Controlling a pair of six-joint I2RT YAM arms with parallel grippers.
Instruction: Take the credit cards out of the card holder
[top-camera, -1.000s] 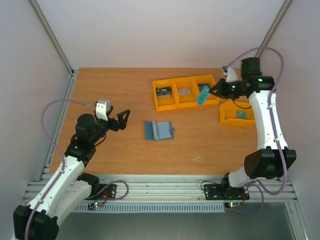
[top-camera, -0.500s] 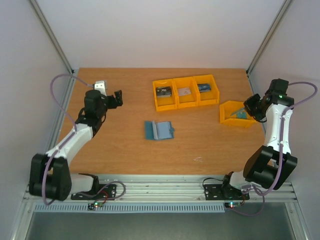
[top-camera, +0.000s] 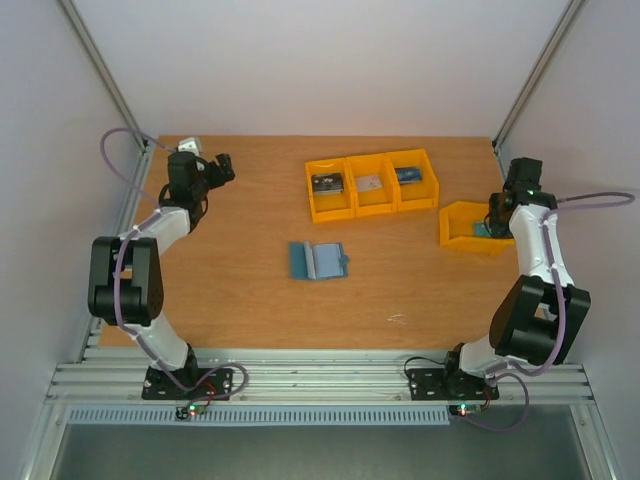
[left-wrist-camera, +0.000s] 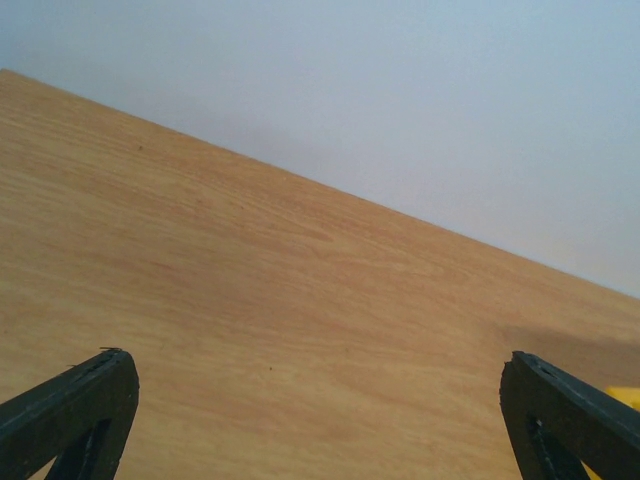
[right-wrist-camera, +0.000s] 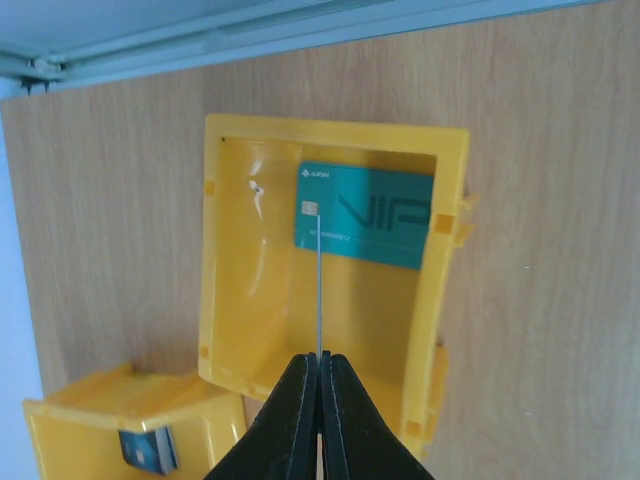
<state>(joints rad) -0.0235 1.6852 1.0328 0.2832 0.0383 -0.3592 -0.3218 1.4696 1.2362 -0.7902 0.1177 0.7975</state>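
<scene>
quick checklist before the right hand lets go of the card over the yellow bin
1. Right hand grip: ok, shut on the held card, which shows edge-on.
2. Held card above the yellow bin: ok.
3. Room in the bin: ok, only one teal card lies flat inside.
4. Left hand out of the way: ok, open, holding nothing, far from the bin.
5. Card holder emptied: cannot tell; it lies open, but too small to see its pockets.
</scene>
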